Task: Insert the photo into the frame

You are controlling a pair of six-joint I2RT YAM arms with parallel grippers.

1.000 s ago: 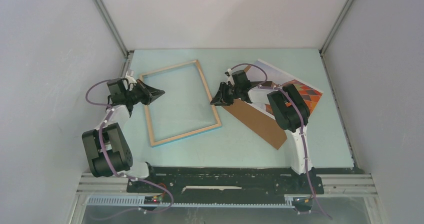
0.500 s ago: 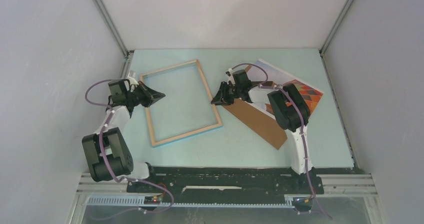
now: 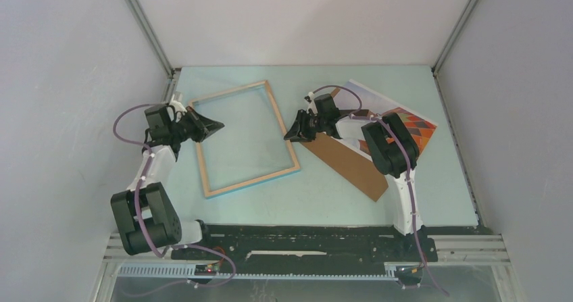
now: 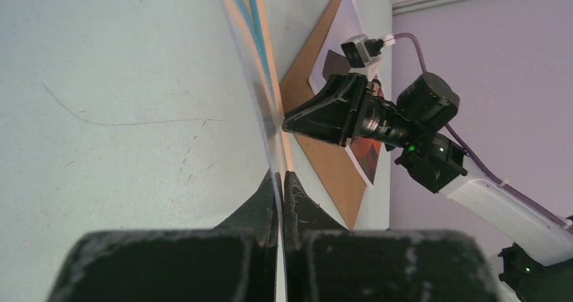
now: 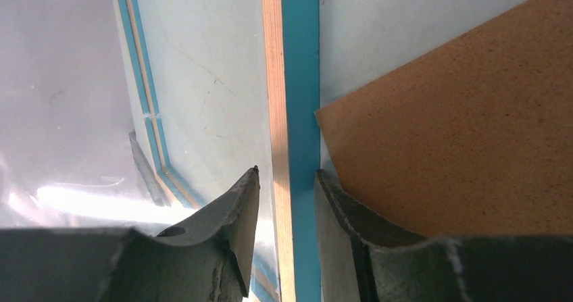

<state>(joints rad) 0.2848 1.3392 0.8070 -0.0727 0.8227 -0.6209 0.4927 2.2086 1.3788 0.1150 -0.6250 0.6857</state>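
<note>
The frame [image 3: 228,92] lies on the left half of the table with its light wood side up and a teal edge showing. My right gripper [image 3: 288,138] straddles its right rail [image 5: 297,79], one finger on each side and close against it. A thin clear sheet [image 5: 61,79] stands tilted inside the frame. My left gripper [image 4: 280,175] is shut on its edge, and in the top view the left gripper [image 3: 220,123] sits just inside the left rail. The photo [image 3: 405,123] lies face up at the back right, partly beneath the right arm.
A plain brown backing board [image 3: 348,163] lies slanted under the photo's near-left part, and its corner [image 5: 459,113] almost touches the frame's right rail. Grey walls enclose the table on three sides. Both arm bases stand at the near edge.
The left arm's wrist has shifted slightly left and towards the back, its gripper still shut. The right arm, frame, board and photo have not moved.
</note>
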